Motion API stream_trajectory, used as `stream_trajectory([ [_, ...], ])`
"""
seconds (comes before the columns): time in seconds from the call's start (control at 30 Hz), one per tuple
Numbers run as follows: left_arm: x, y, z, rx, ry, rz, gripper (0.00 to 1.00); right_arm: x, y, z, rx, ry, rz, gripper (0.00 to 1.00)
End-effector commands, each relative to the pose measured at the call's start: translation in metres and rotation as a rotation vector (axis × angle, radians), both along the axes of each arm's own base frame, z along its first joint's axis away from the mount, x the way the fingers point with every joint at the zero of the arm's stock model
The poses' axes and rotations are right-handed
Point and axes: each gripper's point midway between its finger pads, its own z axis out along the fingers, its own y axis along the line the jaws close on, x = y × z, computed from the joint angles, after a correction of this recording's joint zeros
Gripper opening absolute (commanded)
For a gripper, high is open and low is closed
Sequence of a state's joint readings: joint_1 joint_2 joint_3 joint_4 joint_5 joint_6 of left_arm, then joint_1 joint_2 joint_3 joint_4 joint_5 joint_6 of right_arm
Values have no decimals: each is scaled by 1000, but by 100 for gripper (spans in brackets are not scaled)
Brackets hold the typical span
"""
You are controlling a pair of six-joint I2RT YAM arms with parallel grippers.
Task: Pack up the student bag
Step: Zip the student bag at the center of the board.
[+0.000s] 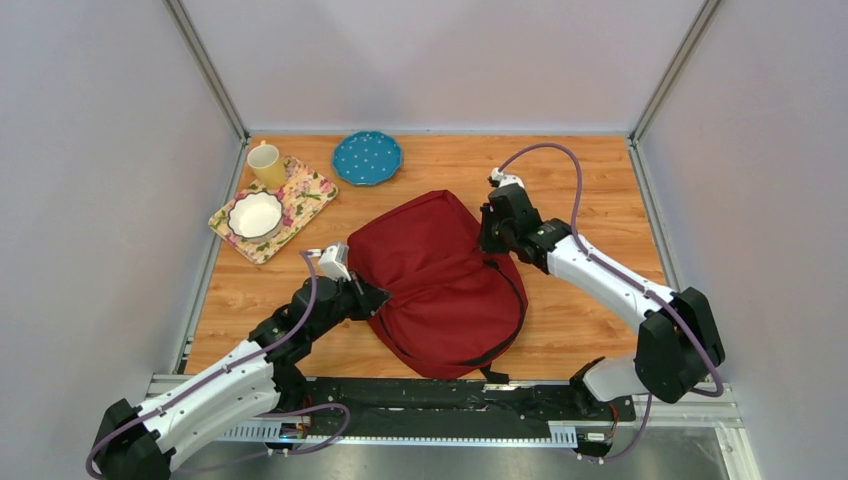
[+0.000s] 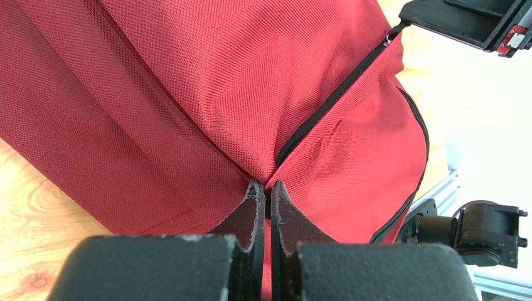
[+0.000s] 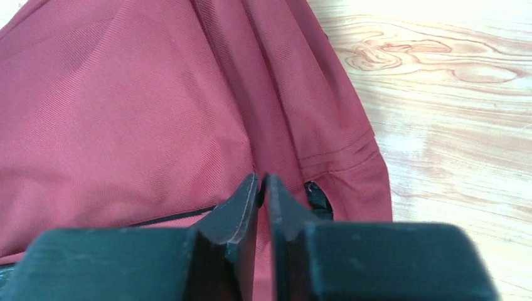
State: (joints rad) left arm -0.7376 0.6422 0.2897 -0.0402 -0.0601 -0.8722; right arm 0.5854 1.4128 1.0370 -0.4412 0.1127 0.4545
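Student bag [image 1: 445, 285] lies mid-tabletop [image 1: 590, 170], twd near edge. Left gripper [image 2: 266, 185] pinched shut on its fabric at zip [image 2: 326, 106] end, prob. anchoring it. Right gripper [image 3: 261, 180] slightly open at bag's far-right side; can't tell if holding anything.

Wooden table [image 1: 590, 180], light grain, surface level; student bag [image 1: 440, 280] lies flat at centre, its lower end near the front edge; floral tray [image 1: 315, 188] sits at the far left, set askew; blue dotted plate [image 1: 367, 157] rests at the far edge, just beside the tray, apart from the bag
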Motion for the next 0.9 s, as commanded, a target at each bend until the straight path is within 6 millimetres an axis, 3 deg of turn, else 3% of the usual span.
stream_trajectory([
  [0.0,1,2,2,12,-18,1,0,7,-12,14,23,-60,-31,26],
  [0.03,1,1,2,10,-16,-3,0,6,-12,15,38,-53,-30,42],
  [0.13,1,-1,1,-1,-15,-11,0,2,-8,17,108,-29,-39,60],
  [0.17,1,-2,1,-1,-14,-12,0,2,-6,20,137,-23,-54,61],
  [0.3,0,-4,0,-4,-10,-22,0,-5,18,23,264,34,-6,63],
  [0.47,-2,-7,-2,-2,3,-37,0,2,35,28,317,36,23,63],
  [0.6,-2,-7,-4,1,6,-42,0,7,45,31,279,23,95,60],
  [0.73,-2,-9,-1,-14,-5,-44,0,10,50,11,160,55,169,54],
  [0.87,-1,-8,-1,-12,-5,-43,0,10,53,5,103,46,220,51],
])
